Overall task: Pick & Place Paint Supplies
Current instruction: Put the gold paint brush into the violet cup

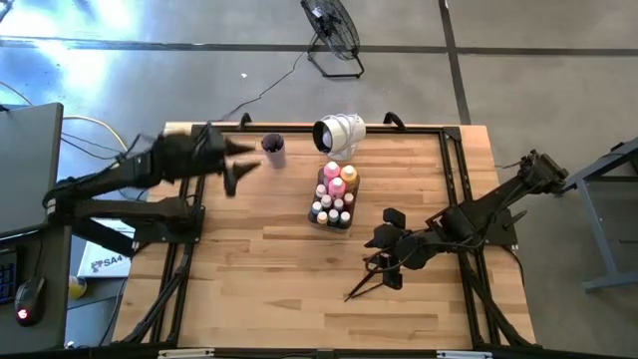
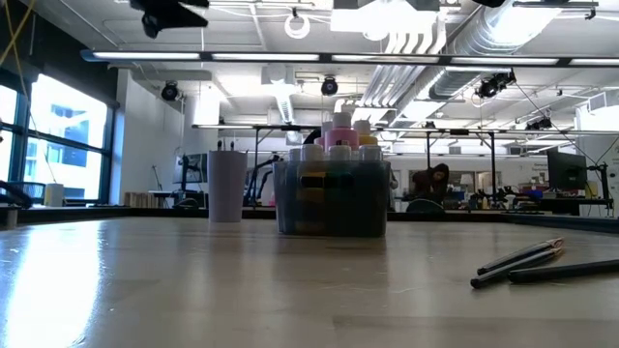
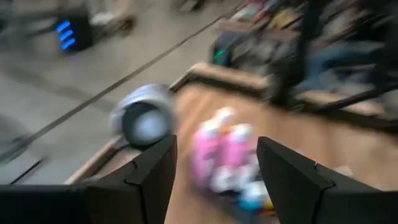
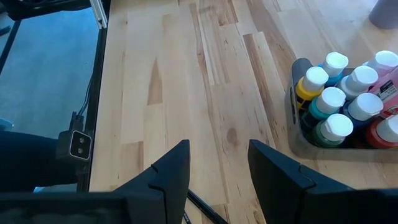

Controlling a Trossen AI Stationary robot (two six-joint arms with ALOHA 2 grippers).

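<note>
A clear grey tray (image 1: 321, 216) near the table's middle holds the paint bottles (image 1: 335, 189): pink and orange ones at its far end, small white-capped ones (image 4: 339, 99) at its near end. Thin dark-and-wood paintbrushes (image 1: 363, 283) lie flat on the table right of the tray, also seen in the low view (image 2: 520, 261). My right gripper (image 1: 382, 257) hangs open above the brushes, one brush end (image 4: 200, 208) showing below its fingers (image 4: 217, 163). My left gripper (image 1: 239, 167) is open and raised at the far left, clear of everything (image 3: 216, 163).
A lilac cup (image 1: 273, 148) stands upright at the far edge, left of the tray. A white cylindrical object (image 1: 339, 133) lies on its side just beyond the tray. Bare wood spreads over the table's near half and left side (image 1: 249, 269).
</note>
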